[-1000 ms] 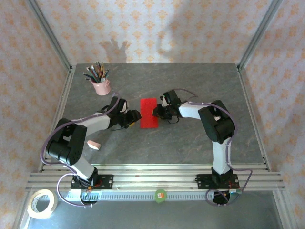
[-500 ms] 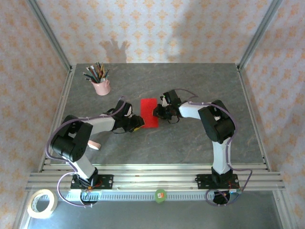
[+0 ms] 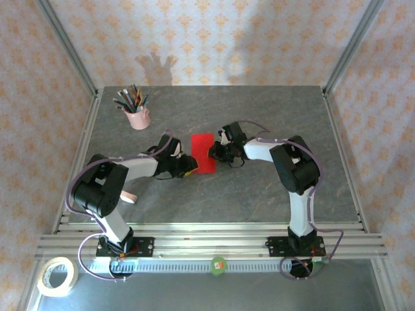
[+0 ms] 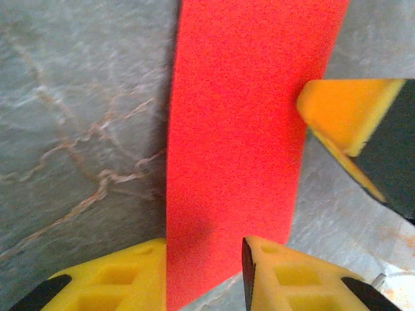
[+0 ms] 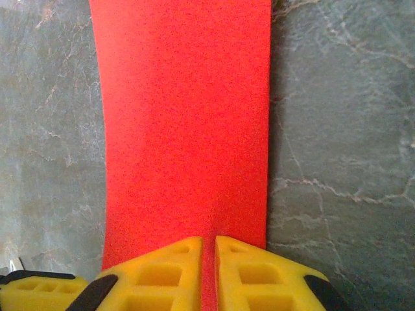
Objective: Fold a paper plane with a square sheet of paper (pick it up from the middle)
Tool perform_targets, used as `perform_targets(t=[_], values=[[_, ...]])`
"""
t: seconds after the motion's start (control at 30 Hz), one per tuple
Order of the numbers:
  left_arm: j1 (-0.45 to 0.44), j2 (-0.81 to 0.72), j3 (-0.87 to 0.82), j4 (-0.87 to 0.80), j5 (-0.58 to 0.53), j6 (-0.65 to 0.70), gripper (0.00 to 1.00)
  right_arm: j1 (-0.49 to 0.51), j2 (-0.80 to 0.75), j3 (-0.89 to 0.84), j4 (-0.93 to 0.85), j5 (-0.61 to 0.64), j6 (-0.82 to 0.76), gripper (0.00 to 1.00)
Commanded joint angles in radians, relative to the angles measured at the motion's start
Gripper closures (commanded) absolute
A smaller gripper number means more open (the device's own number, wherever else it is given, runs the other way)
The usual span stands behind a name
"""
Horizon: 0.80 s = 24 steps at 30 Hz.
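The red sheet of paper (image 3: 203, 154) lies flat mid-table as a long rectangle. In the left wrist view its near end (image 4: 233, 142) runs between my left gripper's (image 4: 204, 249) yellow fingers (image 4: 110, 278), which stand apart on either side of it. In the top view the left gripper (image 3: 189, 166) is at the sheet's near left corner. My right gripper (image 3: 213, 153) is at the sheet's right edge. Its fingers (image 5: 162, 272) are nearly together, with a thin strip of red paper (image 5: 188, 116) pinched in the slit of the right gripper (image 5: 209, 241).
A pink cup of pencils (image 3: 137, 118) stands at the back left. A small pink block (image 3: 128, 196) lies near the left arm's elbow. A tape roll (image 3: 54, 276) sits off the table at the bottom left. Metal frame posts (image 3: 68, 45) flank the table.
The left gripper has slid right to the paper's near left corner and its jaws have narrowed around the edge. The right gripper and the paper have stayed put.
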Motion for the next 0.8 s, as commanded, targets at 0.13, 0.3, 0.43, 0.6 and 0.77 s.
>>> perform_targets(t=[0.13,0.3,0.43,0.6,0.77], values=[[0.011,0.043,0.039,0.100,0.078,-0.045,0.65,-0.014,0.040,-0.041,-0.071,0.057,-0.006,0.86],[0.035,0.079,0.071,0.108,0.112,-0.037,0.65,-0.016,0.039,-0.042,-0.071,0.057,-0.005,0.86],[0.060,0.109,0.091,0.106,0.133,-0.022,0.67,-0.016,0.036,-0.042,-0.069,0.056,-0.005,0.86],[0.081,0.150,0.118,0.095,0.155,-0.006,0.70,-0.017,0.035,-0.043,-0.068,0.056,-0.008,0.86],[0.093,0.180,0.153,0.065,0.157,0.021,0.72,-0.017,0.032,-0.045,-0.066,0.057,-0.008,0.87]])
